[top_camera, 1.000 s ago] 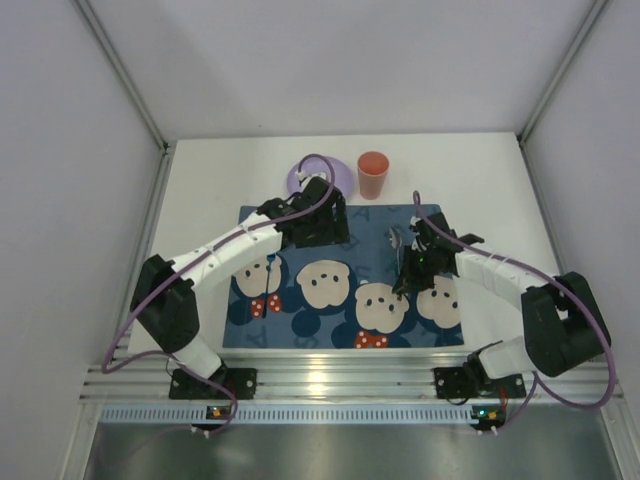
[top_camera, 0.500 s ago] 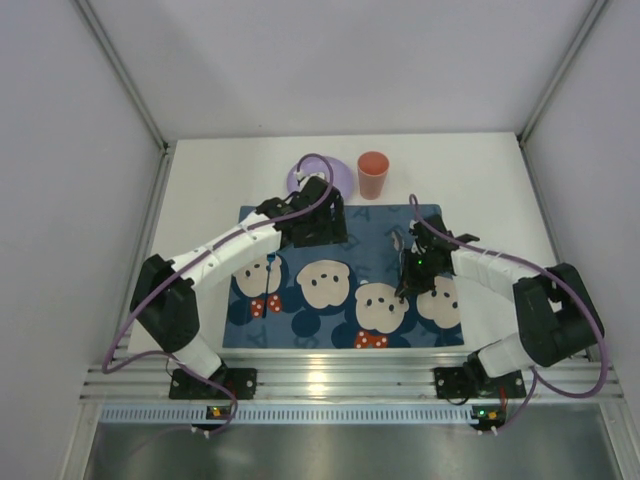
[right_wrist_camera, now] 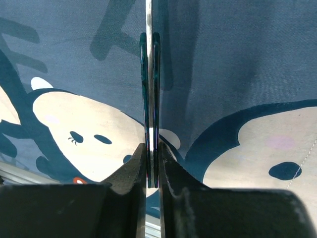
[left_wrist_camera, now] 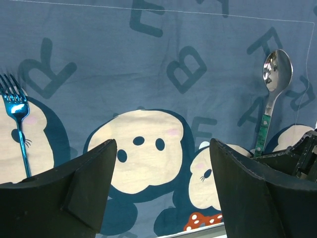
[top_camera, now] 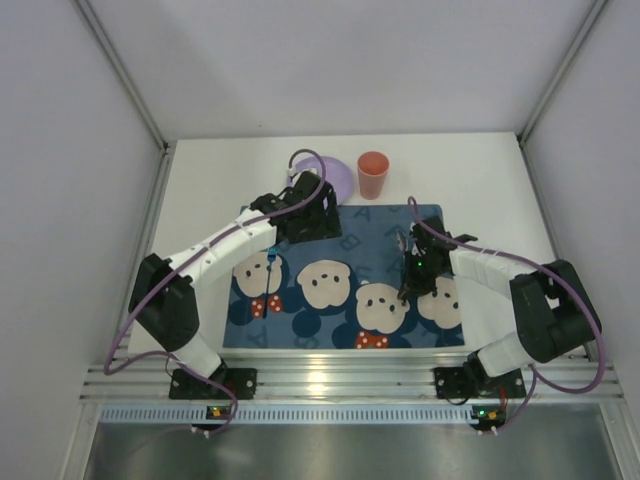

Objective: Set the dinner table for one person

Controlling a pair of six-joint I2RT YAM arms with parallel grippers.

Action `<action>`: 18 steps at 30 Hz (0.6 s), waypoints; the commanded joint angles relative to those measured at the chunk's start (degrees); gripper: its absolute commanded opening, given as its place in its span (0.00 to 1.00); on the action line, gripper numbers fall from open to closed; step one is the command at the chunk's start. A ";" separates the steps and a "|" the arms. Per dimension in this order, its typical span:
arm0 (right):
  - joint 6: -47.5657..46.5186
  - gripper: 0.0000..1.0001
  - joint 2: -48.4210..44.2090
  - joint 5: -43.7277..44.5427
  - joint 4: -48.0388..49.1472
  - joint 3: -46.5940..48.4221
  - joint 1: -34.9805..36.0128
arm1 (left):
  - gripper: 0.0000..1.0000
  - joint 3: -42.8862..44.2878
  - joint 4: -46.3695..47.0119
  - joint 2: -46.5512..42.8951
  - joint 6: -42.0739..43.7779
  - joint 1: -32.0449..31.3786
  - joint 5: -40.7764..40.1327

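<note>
White table (top_camera: 480, 190), flat, set within pale panel walls; ribbed rail (top_camera: 330, 383) along its near edge, arm bases bolted there.
Mat (top_camera: 350, 275): dark blue, cartoon faces and letters, lying on the table's middle.
Fork (left_wrist_camera: 17, 124): blue, flat on the mat's left part, tines toward the far edge.
Spoon (left_wrist_camera: 270, 94): steel bowl, green handle, over the mat's right part, bowl toward the far edge; contact with the mat cannot be told.
Right gripper (right_wrist_camera: 149, 166): fingers clenched on the spoon's handle, which shows edge-on between them.
Left gripper (left_wrist_camera: 162, 148): fingers spread apart, nothing between them, above the mat's far left part.
Plate (top_camera: 340, 178): purple, on the table just past the mat's far edge, partly hidden by the left arm.
Cup (top_camera: 373, 175): orange-red, upright, just beside the plate.
</note>
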 commanded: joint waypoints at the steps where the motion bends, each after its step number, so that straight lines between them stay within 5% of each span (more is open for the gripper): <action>1: -0.91 0.10 0.85 4.66 -5.83 0.25 -0.79 | 0.81 0.65 0.30 -2.20 1.00 0.90 -0.77; 9: -0.65 0.62 0.94 8.00 -10.05 1.93 -0.79 | 0.81 -0.94 1.09 -3.34 1.09 3.18 -0.42; 18: 0.32 0.70 -3.09 8.80 -15.15 5.44 -0.79 | 0.80 0.37 2.58 -1.41 2.40 7.40 1.60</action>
